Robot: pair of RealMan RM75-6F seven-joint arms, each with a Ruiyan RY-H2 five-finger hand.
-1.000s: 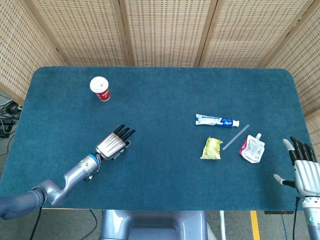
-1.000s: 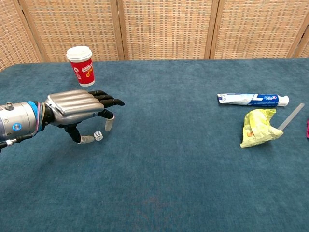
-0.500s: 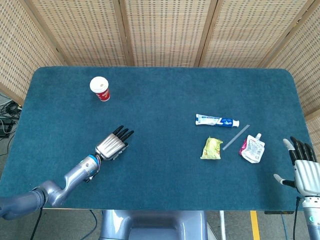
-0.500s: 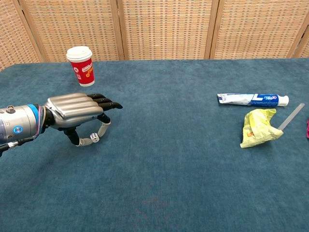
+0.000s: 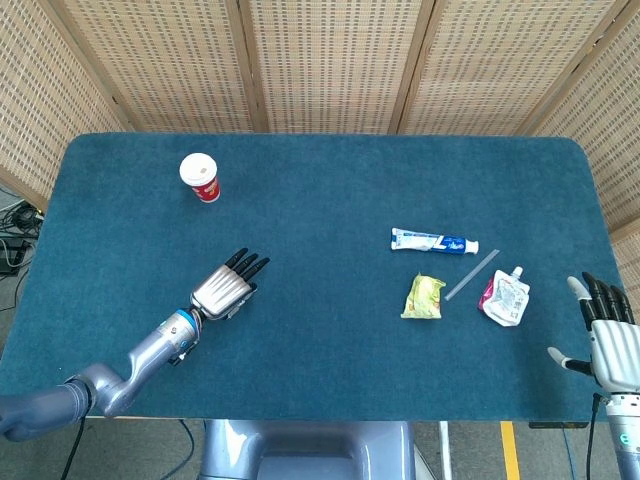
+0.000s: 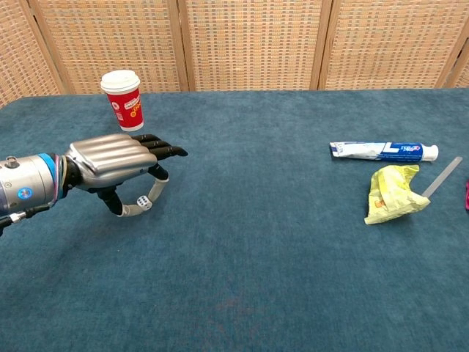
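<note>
One white die [image 6: 142, 203], pinched between thumb and a finger of left hand [image 6: 117, 166], just above the table [image 6: 242, 279]; one lidded red paper cup [image 6: 123, 100], contents hidden; one toothpaste tube [image 6: 383, 151]; one yellow-green packet [image 6: 392, 192]; one spouted pouch [image 5: 505, 297]; right hand [image 5: 610, 340] spread wide, holding nothing.

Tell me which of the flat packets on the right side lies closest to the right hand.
The white pouch with the spout: it lies just beside the right hand, while the yellow-green packet and toothpaste tube lie further left.
</note>
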